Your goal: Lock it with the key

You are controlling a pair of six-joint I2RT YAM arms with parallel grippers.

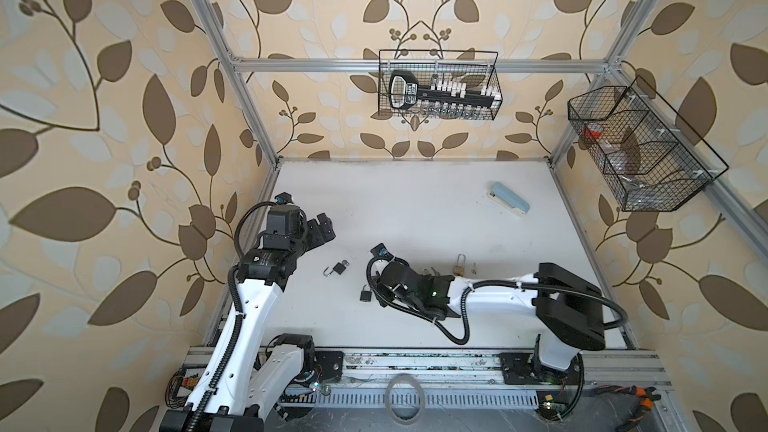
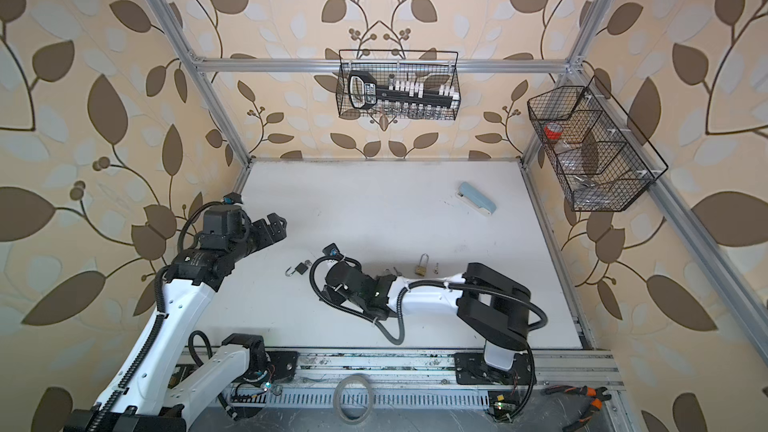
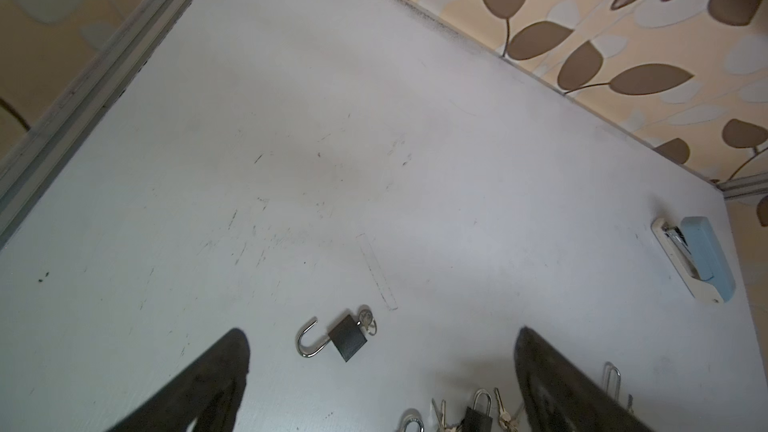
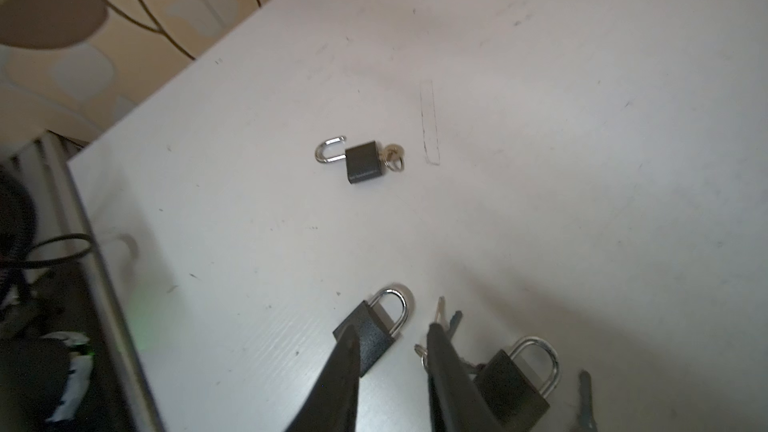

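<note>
Right gripper (image 4: pixel 392 328) jaws narrowly apart, empty, poised at shut padlock (image 4: pixel 374 338); could drag it or snag key bunch (image 4: pixel 455 320). Farther: open padlock (image 4: pixel 362 162), key (image 4: pixel 392 155) inserted, lying free; may skid when shackle (image 4: pixel 328 151) pushed.

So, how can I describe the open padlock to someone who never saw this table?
On the white table, look left of the middle, close to the left gripper: a small black padlock lies flat there. Unlike the brass padlock and the closed black padlock by the right gripper, its shackle is swung open and a key sticks in its body.
</note>
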